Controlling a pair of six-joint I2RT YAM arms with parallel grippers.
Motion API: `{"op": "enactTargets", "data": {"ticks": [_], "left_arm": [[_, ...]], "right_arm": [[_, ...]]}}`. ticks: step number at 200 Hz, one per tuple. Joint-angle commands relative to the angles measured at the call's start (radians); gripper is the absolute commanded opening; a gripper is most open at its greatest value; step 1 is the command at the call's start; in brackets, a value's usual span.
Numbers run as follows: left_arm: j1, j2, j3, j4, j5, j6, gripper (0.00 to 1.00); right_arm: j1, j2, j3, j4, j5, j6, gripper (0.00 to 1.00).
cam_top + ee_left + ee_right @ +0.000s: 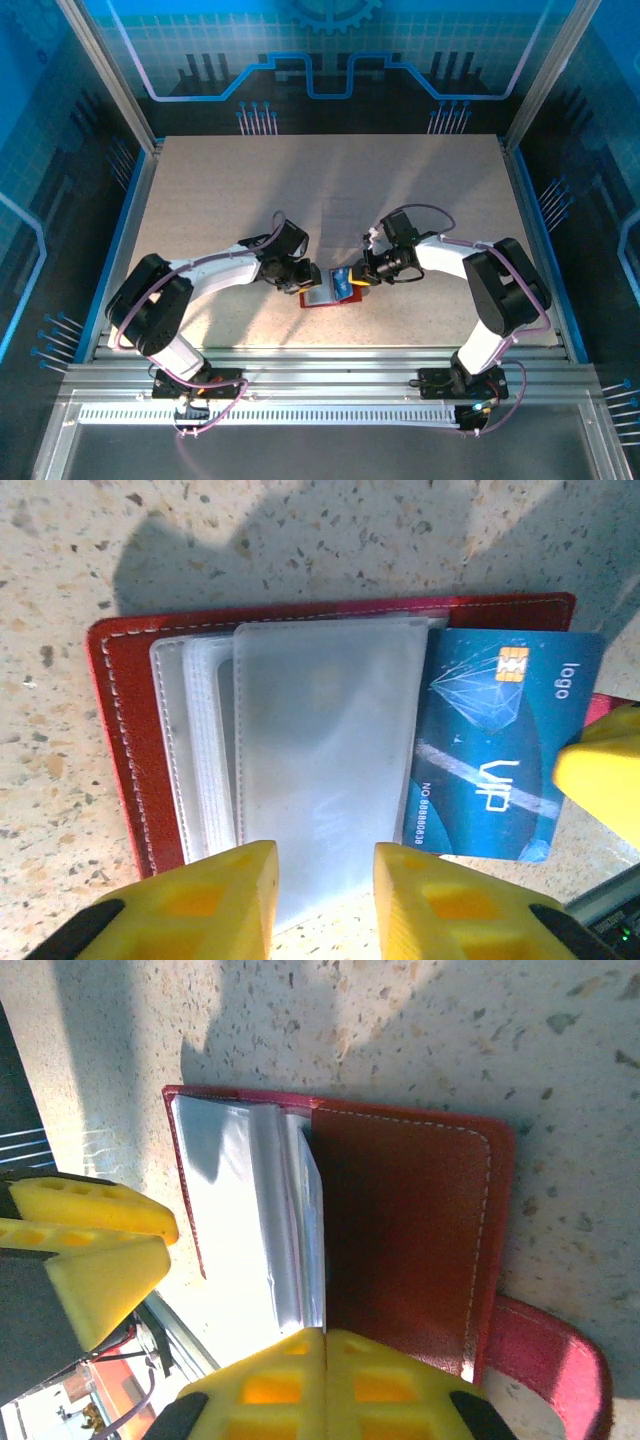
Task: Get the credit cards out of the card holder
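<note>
The red card holder (pixel 120 730) lies open on the table, its clear plastic sleeves (pixel 320 740) fanned out. A blue credit card (pixel 495 750) marked VIP sticks halfway out of a sleeve to the right. My right gripper (pixel 325 1345) is shut on that card's outer edge, which I see edge-on against the holder's red cover (pixel 410 1220). My left gripper (pixel 325 855) stands open at the sleeves' near edge, its yellow fingers (pixel 215 895) apart with nothing pinched. From above, both grippers (pixel 303 283) (pixel 358 281) meet over the holder (pixel 318 298) and the card (pixel 344 284).
The holder's red tab (pixel 545 1350) curls out on the speckled tabletop (pixel 400 190). The metal rail (pixel 320 365) with the arm bases runs along the near edge. Blue enclosure walls (pixel 60 180) stand at the sides and back.
</note>
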Motion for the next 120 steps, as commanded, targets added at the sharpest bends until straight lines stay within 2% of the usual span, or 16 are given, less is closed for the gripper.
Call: {"op": "enactTargets", "data": {"ticks": [1,43,120], "left_arm": [[0.018,-0.038,-0.022,-0.026,-0.028,-0.005,0.34],[0.04,-0.053,-0.036,-0.021,-0.019,0.003,0.35],[0.055,-0.056,-0.039,-0.012,-0.011,0.007,0.35]], "right_arm": [[0.025,0.003,0.018,-0.016,-0.012,0.008,0.07],[0.061,-0.008,0.03,-0.043,0.02,0.042,0.17],[0.104,-0.029,0.041,-0.079,0.07,0.066,0.16]]}}
